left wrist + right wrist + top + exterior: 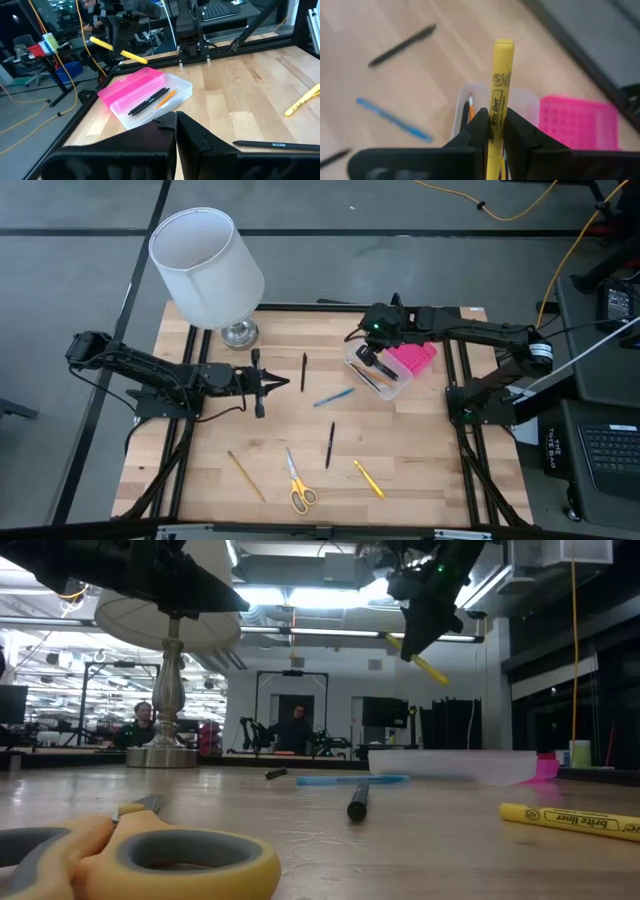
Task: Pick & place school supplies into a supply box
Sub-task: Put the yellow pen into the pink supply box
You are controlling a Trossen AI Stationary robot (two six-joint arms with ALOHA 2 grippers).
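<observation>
A pale, planked wooden tabletop (400, 430) with a black frame carries the scattered supplies. The supply box (380, 370), a small rectangular case with a clear plastic base and a bright pink gridded lid (412, 357) folded open beside it, lies near the tabletop's far right corner; two black pens and an orange pencil already lie in the base. Above it hangs the right pincer (492, 131), its dark fingers clamped on a slim yellow highlighter (497, 100) that stands out straight between them, held clear of the box.

The left pincer (285, 385) hovers over the tabletop's middle-left with its fingers pressed together, holding nothing.

Loose on the wood lie a black pen (304, 371) towards the far edge, a blue pen (333, 397) at the centre, another black pen (330, 444), a second yellow highlighter (368, 478), a tan pencil (245, 476) and yellow-handled scissors (299, 483) near the front edge. A white cylindrical lamp shade (205, 265) on a silver base stands at the far left corner. The front right corner lies bare.
</observation>
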